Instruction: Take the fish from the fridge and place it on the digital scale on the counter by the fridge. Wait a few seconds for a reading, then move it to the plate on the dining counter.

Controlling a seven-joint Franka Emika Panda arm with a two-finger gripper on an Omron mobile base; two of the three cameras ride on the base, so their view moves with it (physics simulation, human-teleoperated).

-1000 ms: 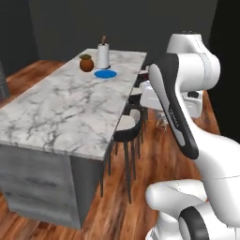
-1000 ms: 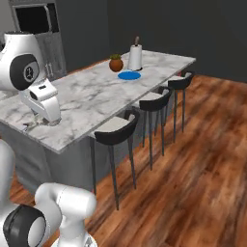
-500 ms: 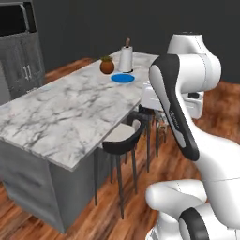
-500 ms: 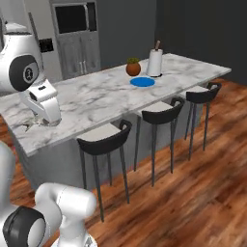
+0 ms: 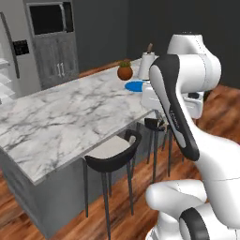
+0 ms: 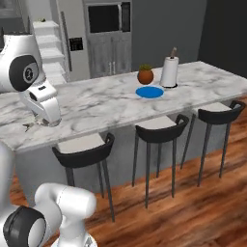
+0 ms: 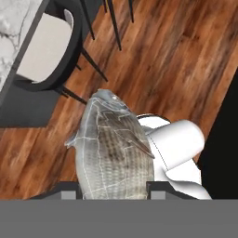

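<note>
The fish (image 7: pixel 114 148), grey and silvery with scales, sits between my fingertips with its head pointing away over the wood floor. My gripper (image 7: pixel 114 188) is shut on it. In the right base view the gripper (image 6: pixel 34 124) hangs by the near edge of the dining counter (image 6: pixel 96 103), left of the stools. The blue plate (image 6: pixel 149 91) lies far along that slab, apart from the gripper; the left base view shows the plate (image 5: pixel 136 86) on the dining counter (image 5: pixel 70 117) too. The fridge (image 6: pixel 50 46) stands open at the back left, white shelves showing.
Three black bar stools (image 6: pixel 82 152) (image 6: pixel 157 130) (image 6: pixel 219 111) line the slab's near side. A paper towel roll (image 6: pixel 169 71) and a round brown fruit with a green top (image 6: pixel 145 75) stand just behind the plate. Grey cabinets with a dark oven (image 5: pixel 49 18) are at the back.
Both base views have swung as the base moved: the dining counter's far end and the plate slide rightward and the fridge comes into sight. The arm keeps its pose, fish still held.
</note>
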